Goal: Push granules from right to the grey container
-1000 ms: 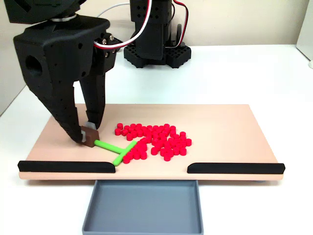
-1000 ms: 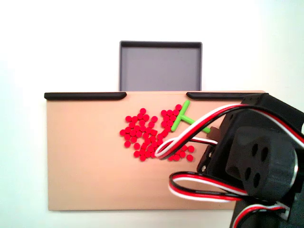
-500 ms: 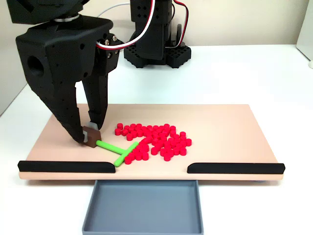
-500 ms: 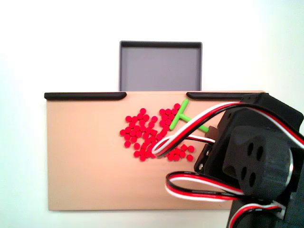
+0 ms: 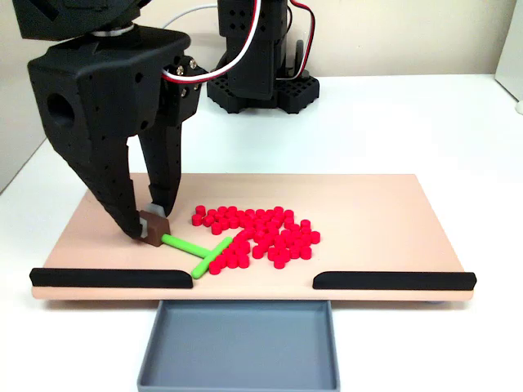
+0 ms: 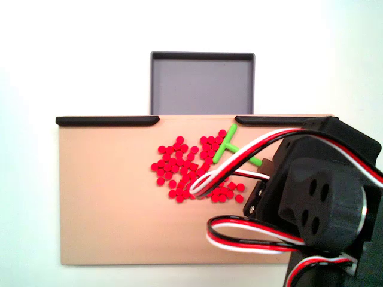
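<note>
1. Clamping the brown end block of the green T-shaped stick point(image 5: 194, 248) between both fingers – gripper point(image 5: 149, 226) closed on it.
2. Having edged the crossbar slightly deeper into the granules point(image 5: 257, 233), beside the gripper – sweeping barely begun.
3. Showing, from above, the grey container point(image 6: 201, 84) empty beyond the gap between the black strips point(image 6: 108, 120); wrist bulk hiding the grip there.

Granules point(image 5: 260, 234) matte plastic (board point(image 5: 376, 220) smooth).
</note>
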You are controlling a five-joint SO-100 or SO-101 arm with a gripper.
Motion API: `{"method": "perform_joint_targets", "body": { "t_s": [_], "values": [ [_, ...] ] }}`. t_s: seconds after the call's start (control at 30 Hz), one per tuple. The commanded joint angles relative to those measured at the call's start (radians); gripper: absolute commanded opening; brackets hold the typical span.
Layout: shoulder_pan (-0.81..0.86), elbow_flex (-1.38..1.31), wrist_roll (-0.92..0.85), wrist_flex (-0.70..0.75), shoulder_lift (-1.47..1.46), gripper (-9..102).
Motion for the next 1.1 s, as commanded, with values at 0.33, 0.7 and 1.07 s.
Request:
{"method": "perform_joint_targets", "body": {
  "t_s": [0.33,0.7,1.07],
  "values": [
    [0.028,0.021,-0.046,0.035,0.225,0],
    [-0.086,0.391,0.690,0.043,0.600,0],
    [-0.270,0.525,1.370,0.043,0.718,0]
  ]
}}
